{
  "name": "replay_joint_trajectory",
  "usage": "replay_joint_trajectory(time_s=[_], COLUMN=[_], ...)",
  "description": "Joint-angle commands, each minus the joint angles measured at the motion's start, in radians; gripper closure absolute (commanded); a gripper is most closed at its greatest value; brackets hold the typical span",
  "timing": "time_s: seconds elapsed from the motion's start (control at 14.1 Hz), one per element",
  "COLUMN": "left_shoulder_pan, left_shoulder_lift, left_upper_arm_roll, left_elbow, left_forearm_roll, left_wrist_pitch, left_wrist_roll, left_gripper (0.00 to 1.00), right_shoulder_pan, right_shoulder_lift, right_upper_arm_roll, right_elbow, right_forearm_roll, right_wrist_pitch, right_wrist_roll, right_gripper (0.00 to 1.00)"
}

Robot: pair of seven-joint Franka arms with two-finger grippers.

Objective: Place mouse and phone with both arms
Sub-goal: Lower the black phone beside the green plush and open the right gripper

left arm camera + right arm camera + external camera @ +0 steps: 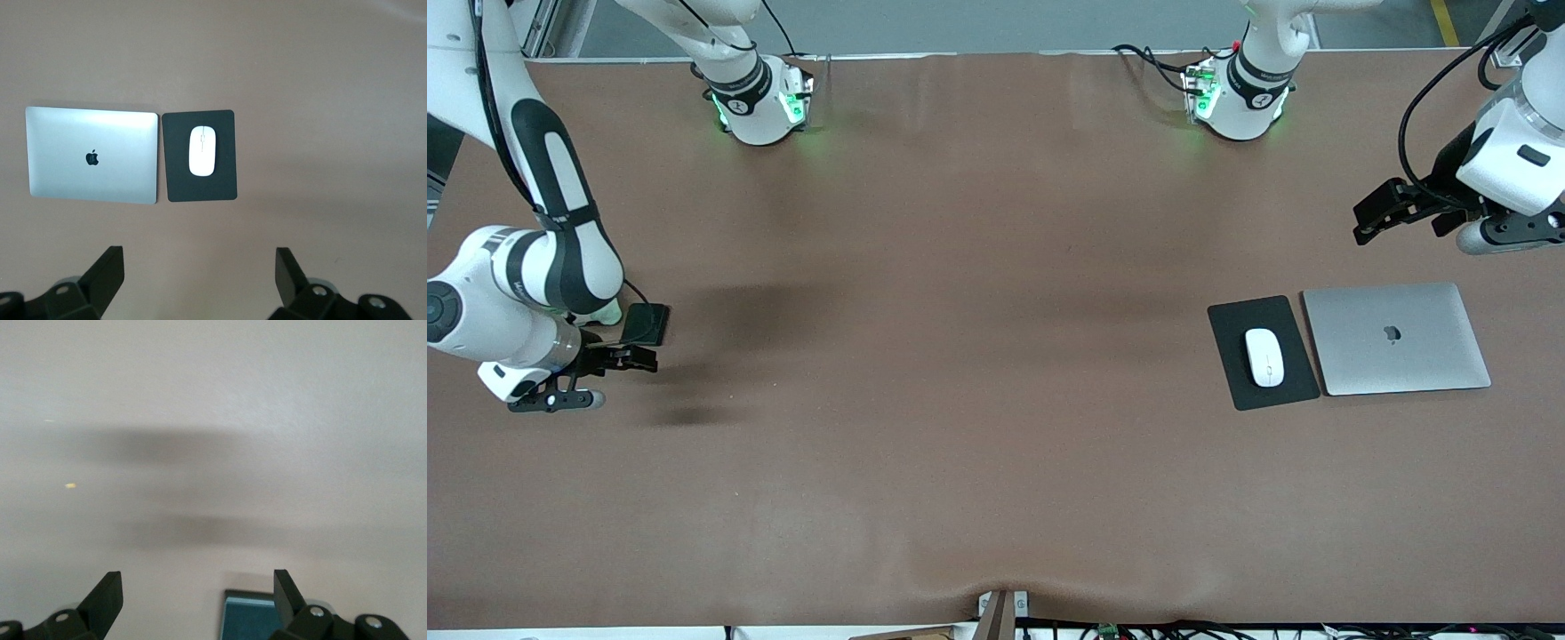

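Note:
The white mouse (pixel 1264 357) (pixel 202 151) lies on a black pad (pixel 1240 320) (pixel 200 190) toward the left arm's end of the table. My left gripper (pixel 1368 218) (pixel 199 273) hangs open and empty in the air over bare table, with the pad and mouse in its wrist view. The black phone (pixel 647 324) (pixel 248 620) lies flat on the table at the right arm's end. My right gripper (pixel 640 357) (pixel 197 597) is open low beside the phone. One corner of the phone's glossy face shows next to one of the fingers (pixel 287 593), untouched.
A closed silver laptop (pixel 1396 338) (pixel 93 163) lies beside the pad, toward the left arm's end. The two arm bases (pixel 760 102) (pixel 1236 98) stand with green lights along the table's edge farthest from the front camera. Brown tabletop (pixel 978 373) spreads between phone and pad.

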Motion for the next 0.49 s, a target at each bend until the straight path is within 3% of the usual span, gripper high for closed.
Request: replay_joint_trajectory(time_s=[0.0, 0.14, 0.35, 0.42], left_shoulder_pan=[0.015, 0.016, 0.017, 0.017], left_shoulder_lift=[-0.026, -0.026, -0.029, -0.029], left_upper_arm_roll=[-0.007, -0.010, -0.007, -0.007], left_elbow=[-0.006, -0.006, -0.006, -0.006], left_forearm_roll=[-0.029, -0.034, -0.034, -0.034], left_wrist_pitch=[-0.025, -0.035, -0.038, -0.039], left_wrist_roll=[0.024, 0.024, 0.022, 0.022], left_gripper=[0.00, 0.00, 0.00, 0.00], right_shoulder_pan=[0.032, 0.072, 0.097, 0.097], right_shoulder_lift=[-0.016, -0.050, -0.197, -0.244], right_upper_arm_roll=[0.002, 0.002, 0.004, 0.001], right_elbow=[0.149, 0.224, 0.232, 0.228], right_forearm_roll=[-0.014, -0.014, 0.009, 0.057], right_wrist_pitch=[-0.193, -0.333, -0.474, -0.506], right_wrist_roll=[0.037, 0.112, 0.140, 0.140], right_gripper=[0.00, 0.00, 0.00, 0.00])
